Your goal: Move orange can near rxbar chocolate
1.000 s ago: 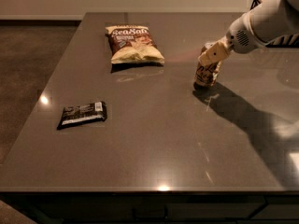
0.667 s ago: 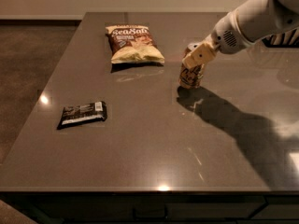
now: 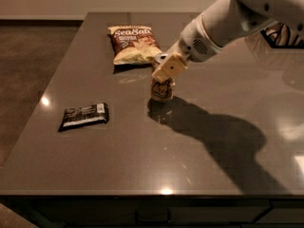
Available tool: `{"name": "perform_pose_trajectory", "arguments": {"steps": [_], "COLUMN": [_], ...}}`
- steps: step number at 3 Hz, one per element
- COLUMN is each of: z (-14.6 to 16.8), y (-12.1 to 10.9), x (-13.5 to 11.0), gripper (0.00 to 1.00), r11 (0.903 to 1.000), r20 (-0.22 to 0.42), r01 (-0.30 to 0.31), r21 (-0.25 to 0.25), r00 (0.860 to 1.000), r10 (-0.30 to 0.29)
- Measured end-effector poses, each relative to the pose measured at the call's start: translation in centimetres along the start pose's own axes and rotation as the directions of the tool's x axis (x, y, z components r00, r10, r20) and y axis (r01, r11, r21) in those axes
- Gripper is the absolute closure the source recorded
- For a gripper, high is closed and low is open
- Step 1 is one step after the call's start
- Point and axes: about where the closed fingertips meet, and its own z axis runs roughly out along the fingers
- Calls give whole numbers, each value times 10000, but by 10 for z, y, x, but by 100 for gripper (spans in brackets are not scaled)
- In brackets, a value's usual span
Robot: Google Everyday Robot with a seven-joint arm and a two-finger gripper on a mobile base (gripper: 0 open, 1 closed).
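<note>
The orange can point(image 3: 162, 89) stands upright near the middle of the dark table, gold with dark cursive lettering. My gripper point(image 3: 167, 68) comes in from the upper right and is shut on the can's upper part, partly hiding its top. The rxbar chocolate point(image 3: 84, 116), a flat black bar with white text and a white patch, lies flat at the left, a short way left of the can and nearer the front.
A brown-and-cream "Sea Salt" chip bag point(image 3: 133, 43) lies at the back, behind the can. The white arm point(image 3: 228, 23) reaches in from the upper right. The table's front edge point(image 3: 152, 192) runs along the bottom, its left edge beside the bar.
The gripper has carried the orange can leftward and toward the front, from the table's right side to near the middle, closer to the black bar.
</note>
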Motion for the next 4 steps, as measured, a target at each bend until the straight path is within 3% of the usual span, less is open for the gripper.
{"name": "perform_pose_trajectory", "arguments": {"steps": [1,2,4], "z": [16,28,47], "y": [27,44,69], "x": [-17,-24,-27], "gripper": [100,100,59], "r11": [9938,9843,9689], "r20": [-221,-381,-575], "r01": [966,1502,2019], "r21": [-554,-926,-1432], "r00": [9949,9873,9756], "r10": [-979,-1542,-2118]}}
